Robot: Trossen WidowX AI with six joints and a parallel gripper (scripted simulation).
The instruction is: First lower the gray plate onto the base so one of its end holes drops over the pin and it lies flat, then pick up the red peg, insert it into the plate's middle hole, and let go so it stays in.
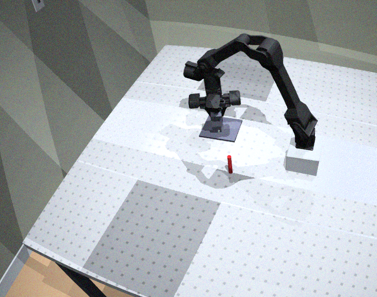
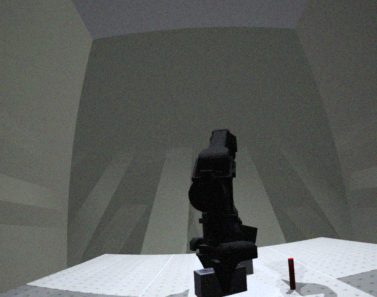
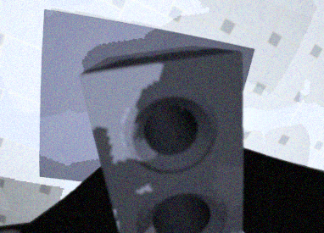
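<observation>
My gripper [image 1: 216, 116] [image 2: 226, 282] [image 3: 165, 155] points down, shut on the gray plate [image 1: 216, 118] [image 2: 204, 284] [image 3: 212, 84]. The plate is a thick dark block, held above the thin bluish-gray square base [image 1: 234, 126] [image 3: 64, 74]. In the wrist view two of the plate's round holes show, and the base lies beneath its far end. The pin cannot be made out clearly; the plate hides part of the base. The red peg [image 1: 229, 164] [image 2: 291, 274] stands upright on the table, apart from the base, nearer the front in the top view.
The arm's light mounting block [image 1: 302, 162] stands to the right of the base in the top view. The dotted white table [image 1: 262, 229] carries patchy shadows, and its left edge [image 1: 78, 160] runs beyond the base.
</observation>
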